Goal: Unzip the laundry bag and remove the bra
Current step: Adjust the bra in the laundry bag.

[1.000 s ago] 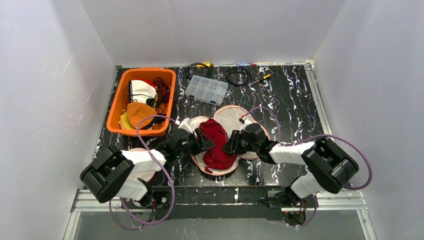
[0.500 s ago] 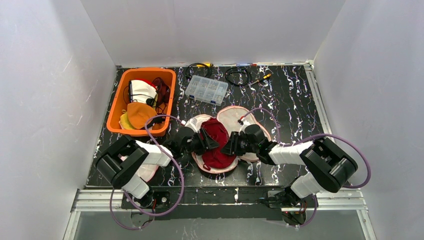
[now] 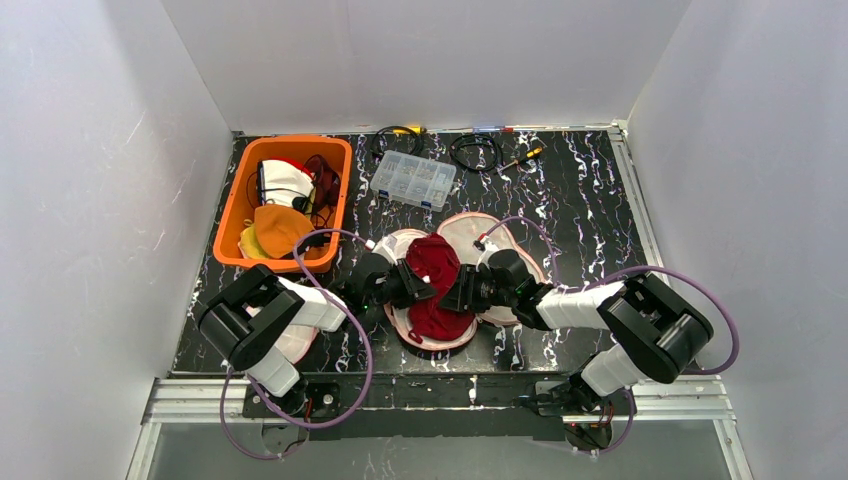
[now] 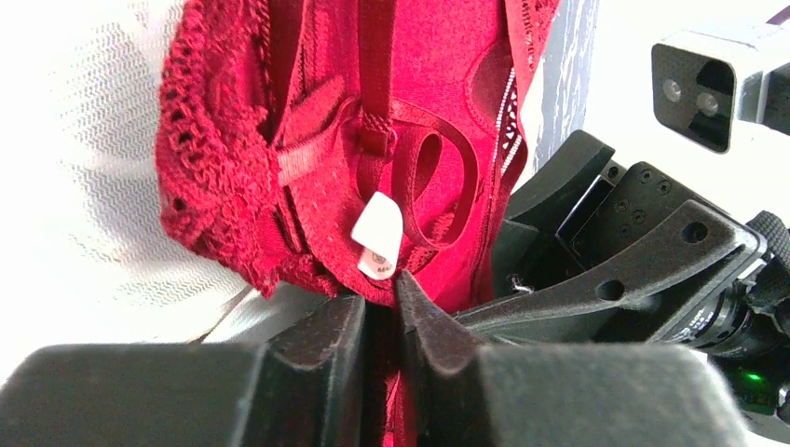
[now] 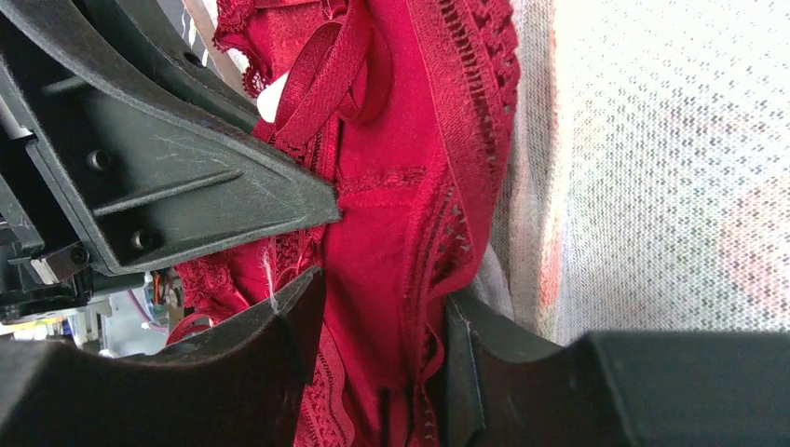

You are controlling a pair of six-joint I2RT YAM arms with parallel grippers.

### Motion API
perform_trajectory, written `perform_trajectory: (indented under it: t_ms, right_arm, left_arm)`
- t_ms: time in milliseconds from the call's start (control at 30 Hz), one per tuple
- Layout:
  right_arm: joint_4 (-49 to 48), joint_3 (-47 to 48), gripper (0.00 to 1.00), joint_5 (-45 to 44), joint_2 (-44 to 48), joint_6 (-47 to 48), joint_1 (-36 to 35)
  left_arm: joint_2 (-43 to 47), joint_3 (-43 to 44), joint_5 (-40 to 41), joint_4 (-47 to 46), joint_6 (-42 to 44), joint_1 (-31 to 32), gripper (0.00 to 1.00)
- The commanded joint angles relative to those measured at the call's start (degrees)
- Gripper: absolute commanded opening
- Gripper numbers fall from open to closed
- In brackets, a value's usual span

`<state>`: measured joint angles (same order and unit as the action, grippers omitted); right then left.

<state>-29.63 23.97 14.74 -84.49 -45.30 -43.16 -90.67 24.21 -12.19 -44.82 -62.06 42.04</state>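
Here, on a black marbled counter (image 3: 585,215), a red bra (image 3: 432,268) lies heaped on an unzipped white mesh laundry bag (image 3: 470,230), which is spread flat near the middle of the counter's near half, between the two arms. The left tool (image 3: 415,285) meets the bra from the left, its fingers (image 4: 321,321) pressed almost together on a thin fold of red fabric just below a small white tag (image 4: 377,228). The right tool (image 3: 452,293) meets it from the right, its fingers (image 5: 279,321) partway apart, with a thicker bunch of lace and strap filling the gap and touching both. The two tools sit just beside each other over the near part of the bra, and each shows in the other's wrist camera. Bag mesh shows pale to the left of the bra in the left wrist view and to its right in the right wrist view. At the far left stands an orange bin (image 3: 237,200) holding white, orange and yellow items. A clear compartment box (image 3: 413,179) sits far of the bag, and a coiled black cable (image 3: 475,150) lies near the far edge.
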Motion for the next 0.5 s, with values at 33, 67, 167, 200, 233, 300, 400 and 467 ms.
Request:
perform_trajectory:
  t_ms: [33,67,167,200,233,300,400,467]
  right_arm:
    - [1.18,0.01,0.56,-1.37,2.79,0.92,-0.35]
    - [2.86,0.15,0.58,-1.98,3.86,1.24,-0.35]
    - [7.71,0.96,0.62,-5.18,7.99,2.31,-0.26]
    - [9.06,1.25,0.64,-6.43,9.14,2.52,-0.26]
    - [10.06,1.46,0.66,-7.30,10.03,2.60,-0.10]
    - [10.96,1.69,0.68,-8.15,11.08,2.24,0.58]
    - [10.98,2.21,0.68,-8.54,10.69,1.30,1.96]
    - [10.70,3.13,0.66,-7.71,8.87,1.32,2.78]
  left_arm:
    - [1.06,0.57,-0.22,-1.33,1.27,-0.29,0.06]
    - [1.56,0.31,-0.08,-1.33,1.43,-0.23,0.03]
    - [2.62,-0.12,0.20,-1.37,1.72,-0.28,0.00]
    - [2.69,-0.22,0.16,-1.33,1.73,-0.29,0.00]
    - [2.62,-0.21,0.10,-1.27,1.73,-0.34,0.00]
    - [2.20,-0.19,-0.05,-1.33,1.55,-0.31,0.00]
    - [2.01,-0.42,-0.08,-1.32,1.23,-0.28,0.00]
    - [2.20,-0.55,-0.06,-1.37,1.17,-0.24,0.00]
